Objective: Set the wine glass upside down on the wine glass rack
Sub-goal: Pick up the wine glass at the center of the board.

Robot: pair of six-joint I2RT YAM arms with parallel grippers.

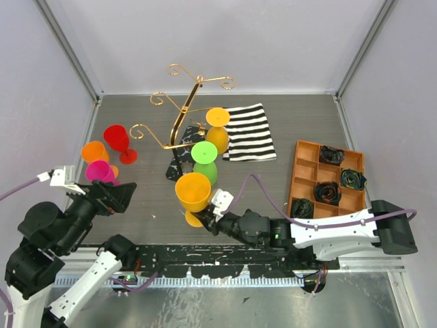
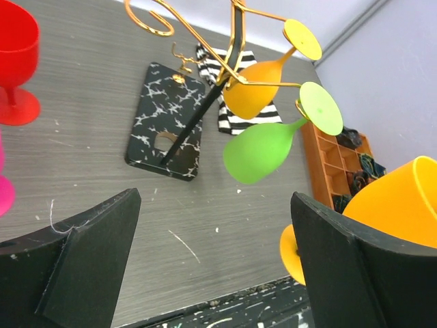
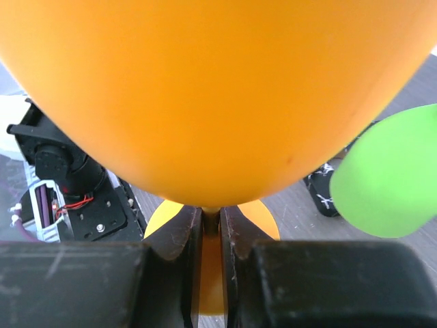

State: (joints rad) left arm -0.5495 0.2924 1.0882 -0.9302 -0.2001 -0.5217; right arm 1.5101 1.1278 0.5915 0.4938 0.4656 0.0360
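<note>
Right wrist: right gripper [image 3: 210,232] pinches orange wine glass [image 3: 205,96] stem, bowl above.

The light is bright and even, and shadows are soft. Up close, the orange glass [image 3: 218,96] looks a little fuzzy.

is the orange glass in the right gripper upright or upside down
Upright: orange glass bowl above, foot below, stem in right gripper.

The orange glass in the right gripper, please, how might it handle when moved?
The orange glass looks like light, stiff plastic: opaque, matte bowl. It may swivel, since the right gripper pinches only its thin stem.
</note>
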